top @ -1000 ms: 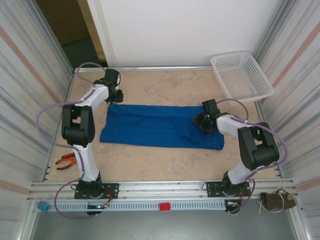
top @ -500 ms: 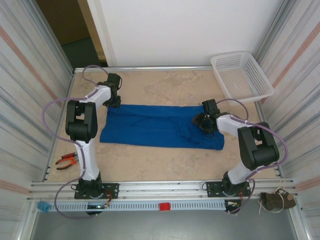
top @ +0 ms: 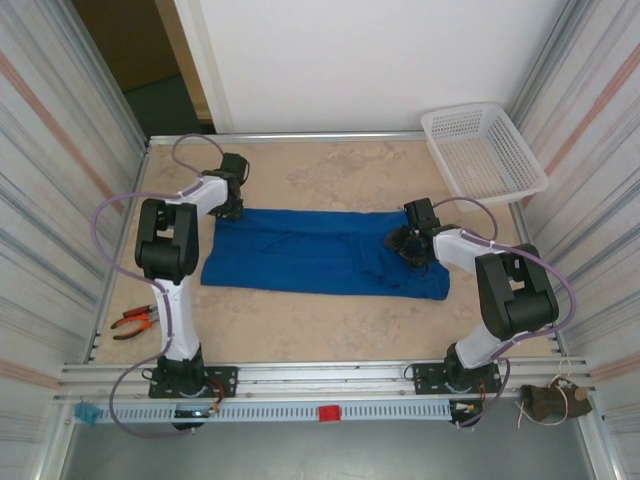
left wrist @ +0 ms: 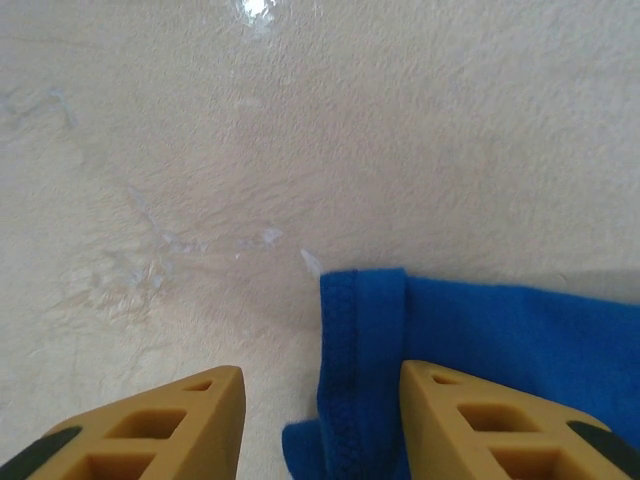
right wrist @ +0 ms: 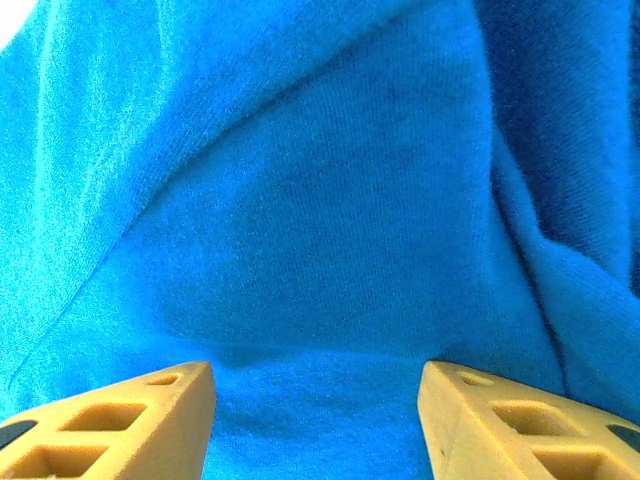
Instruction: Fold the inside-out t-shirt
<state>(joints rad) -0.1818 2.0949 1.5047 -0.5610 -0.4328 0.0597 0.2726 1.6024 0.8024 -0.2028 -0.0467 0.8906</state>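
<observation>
One royal-blue t-shirt (top: 320, 250). One white lattice basket (top: 485, 150). One tabletop (top: 330, 170). Two robot arms, the left arm (top: 165, 250) and the right arm (top: 510, 295). Two pincers, the left pincer (top: 229, 208) and the right pincer (top: 402, 243), each with two yellow fingers (left wrist: 170, 420). One pair of orange-handled pliers (top: 135, 322). One small red block (top: 327, 412).

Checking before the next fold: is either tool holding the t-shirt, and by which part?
Nothing looks gripped. The left tool stands open around a hemmed corner of the t-shirt; the right tool is open over its cloth.
</observation>
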